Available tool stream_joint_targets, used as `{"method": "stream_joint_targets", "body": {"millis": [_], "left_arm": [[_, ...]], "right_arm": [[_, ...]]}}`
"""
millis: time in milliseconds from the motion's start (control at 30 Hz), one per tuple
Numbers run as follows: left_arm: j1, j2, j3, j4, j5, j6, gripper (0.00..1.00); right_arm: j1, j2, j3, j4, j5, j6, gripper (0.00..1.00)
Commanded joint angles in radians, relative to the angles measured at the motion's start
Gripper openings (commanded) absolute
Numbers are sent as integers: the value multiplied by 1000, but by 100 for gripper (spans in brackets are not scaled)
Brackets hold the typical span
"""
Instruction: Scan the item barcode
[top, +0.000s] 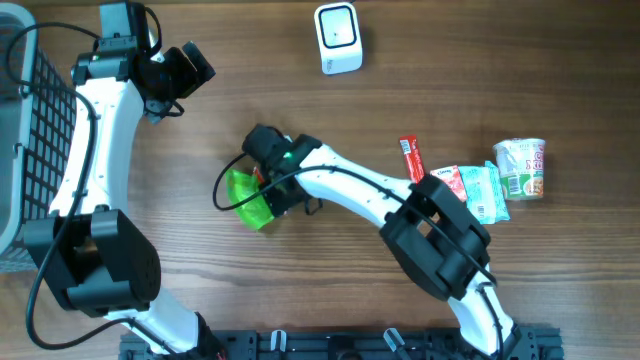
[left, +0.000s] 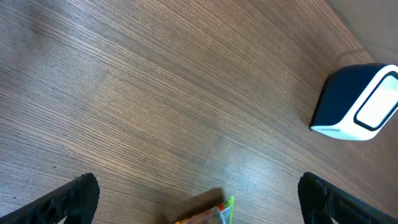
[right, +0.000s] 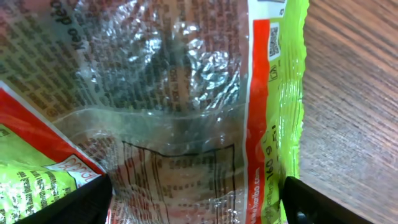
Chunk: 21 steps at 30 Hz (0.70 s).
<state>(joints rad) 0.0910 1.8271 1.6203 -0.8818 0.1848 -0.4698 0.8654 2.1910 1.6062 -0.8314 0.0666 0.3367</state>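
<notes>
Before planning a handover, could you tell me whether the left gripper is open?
Open: the left gripper has its fingers wide apart over the table, holding nothing.

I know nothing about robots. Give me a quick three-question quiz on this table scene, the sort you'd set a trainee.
1. True or false: the left tool is gripping the green bag.
2. What stands alone near the top edge of the overhead view? A) a banana B) a white scanner C) a mug
3. Which arm's tool is down at the green bag?

Key:
1. False. It hangs open above the table.
2. B.
3. The right tool; its camera is filled by the bag's wrapper.
</notes>
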Motion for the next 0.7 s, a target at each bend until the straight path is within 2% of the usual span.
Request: {"method": "stream_joint_targets", "body": {"millis": [0,33,67,100,133,167,367,467,567,600,667], "left_arm": [[4,0,3,1,5,-2,100],[4,0,3,1,5,-2,100],[4,0,3,1,5,-2,100],[4,0,3,1,5,-2,100],[4,0,3,1,5,-2,100],[4,0,3,1,5,-2,100],[4,0,3,1,5,-2,100],[4,0,3,1,5,-2,100],[4,0,3,1,5,-2,100],[4,0,3,1,5,-2,100],[4,0,3,1,5,-2,100]], "right_arm": [[-21,18,-10,23,-65,-43,78],[-21,18,-10,27,-72,-60,52],[-21,18,-10,26,-72,-60,36],[-21,18,-10,23,-72,-60,24],[-21,18,-10,21,-72,-60,19],[-21,18,-10,19,-72,-60,4],[-28,-10,-8,12,-83,-61,4],[-66,-83,-8,23,-201,-101,4],[-128,-102,-12,-74,-200,-139,4],[-141,-102,-13,-116,-165,-141,19],[-154,-102,-13,-157,-116,-157,29]]}}
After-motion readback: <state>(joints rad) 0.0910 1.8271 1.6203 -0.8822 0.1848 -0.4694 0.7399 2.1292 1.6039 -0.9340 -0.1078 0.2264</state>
